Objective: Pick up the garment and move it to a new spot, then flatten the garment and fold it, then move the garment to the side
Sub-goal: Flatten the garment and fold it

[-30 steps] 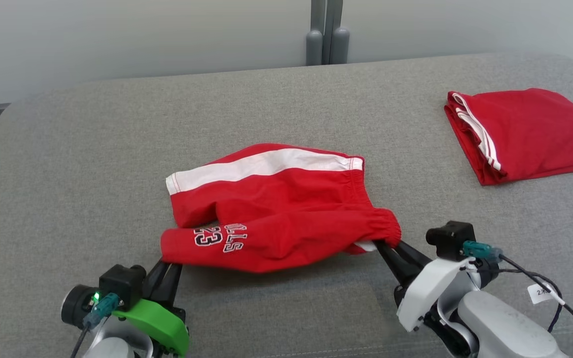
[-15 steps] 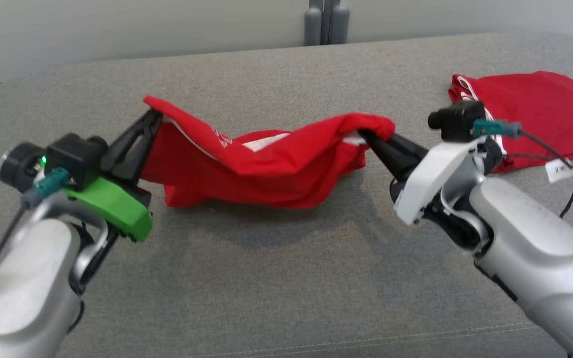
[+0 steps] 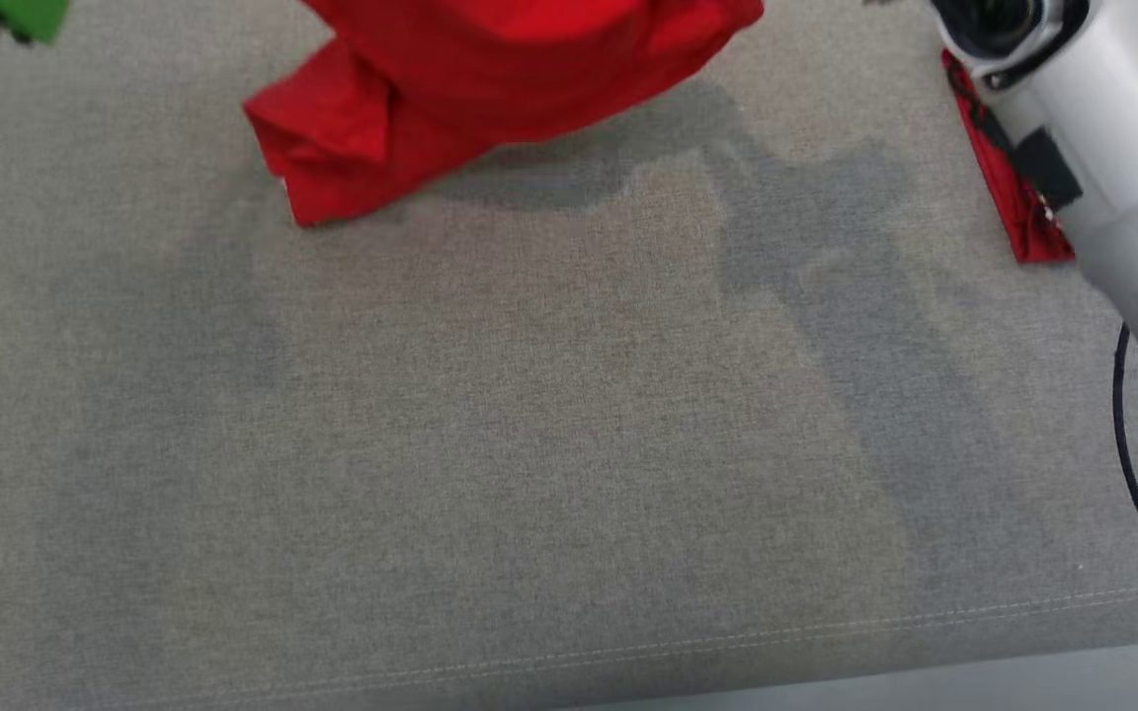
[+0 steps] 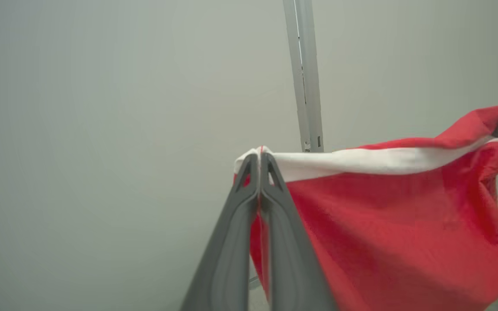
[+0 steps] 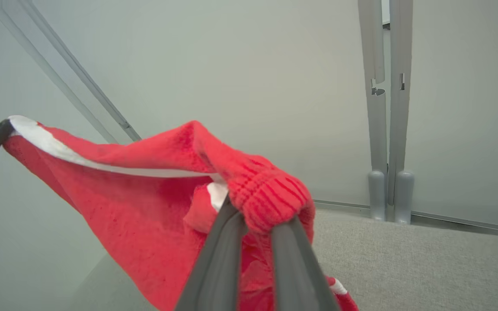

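Above the grey cushion (image 3: 569, 444), left hand (image 4: 260, 157) and right hand (image 5: 255, 214) each pinch the red garment (image 4: 383, 224).

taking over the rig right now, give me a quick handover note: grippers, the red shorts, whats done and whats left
Left gripper: shut on the white-striped corner of the red fabric shorts.
Right gripper: shut on the shorts' gathered elastic waistband.
The shorts hang between both grippers above the grey fabric surface. Their lowest corner is close to it; contact is unclear.
A second, folded red garment lies at the right.
Done: pickup.
Left: set down at a new spot, flatten, fold, move aside.
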Available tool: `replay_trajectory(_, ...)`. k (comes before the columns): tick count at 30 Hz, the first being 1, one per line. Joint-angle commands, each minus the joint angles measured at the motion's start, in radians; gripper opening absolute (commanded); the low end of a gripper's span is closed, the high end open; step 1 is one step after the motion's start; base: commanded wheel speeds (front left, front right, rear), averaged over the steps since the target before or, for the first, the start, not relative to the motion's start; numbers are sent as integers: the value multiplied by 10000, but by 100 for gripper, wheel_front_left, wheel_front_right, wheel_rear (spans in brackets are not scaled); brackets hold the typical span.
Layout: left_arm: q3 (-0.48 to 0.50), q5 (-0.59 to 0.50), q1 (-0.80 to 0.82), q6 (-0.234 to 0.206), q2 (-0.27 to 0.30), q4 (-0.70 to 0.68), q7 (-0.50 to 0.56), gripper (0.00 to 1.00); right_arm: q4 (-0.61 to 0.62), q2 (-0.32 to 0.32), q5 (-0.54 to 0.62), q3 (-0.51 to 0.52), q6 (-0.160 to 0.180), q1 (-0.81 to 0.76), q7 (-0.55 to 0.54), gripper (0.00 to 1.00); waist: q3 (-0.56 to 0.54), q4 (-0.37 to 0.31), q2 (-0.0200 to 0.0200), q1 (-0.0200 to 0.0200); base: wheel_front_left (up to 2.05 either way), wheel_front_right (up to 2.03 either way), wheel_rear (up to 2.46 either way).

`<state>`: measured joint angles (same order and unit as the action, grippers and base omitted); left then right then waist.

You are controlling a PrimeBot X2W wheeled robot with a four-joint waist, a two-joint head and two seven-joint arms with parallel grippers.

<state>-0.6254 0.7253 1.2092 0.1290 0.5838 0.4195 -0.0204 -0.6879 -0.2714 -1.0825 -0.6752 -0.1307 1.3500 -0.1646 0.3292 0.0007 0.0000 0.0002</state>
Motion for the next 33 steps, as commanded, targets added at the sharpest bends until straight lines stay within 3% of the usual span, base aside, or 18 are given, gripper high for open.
replay_trajectory(1,-94,235,810,17,-31,386,-93,0,-586,176,-37,110,1,720,-12,0,1086,3,0,-2,0,0,0)
replay_trajectory(9,-453,488,3498,-6,-411,2036,-641,0,-3253,720,682,112,7,3290,321,0,1449,112,0,-2,0,0,0)
replay_trajectory(16,-824,612,5006,-6,-1049,3254,-1483,0,-4573,1207,1406,-44,9,5085,1458,0,1823,216,0,-2,0,0,0)
replay_trajectory(23,-1387,898,5122,-4,-1406,3756,-2029,0,-4641,1428,1654,-596,7,5315,1769,0,2494,379,0,-2,0,0,0)
replay_trajectory(33,-1687,1277,3847,-4,-1138,3395,-2454,0,-3155,909,814,-1489,4,3886,1942,0,2820,347,0,-2,0,0,0)
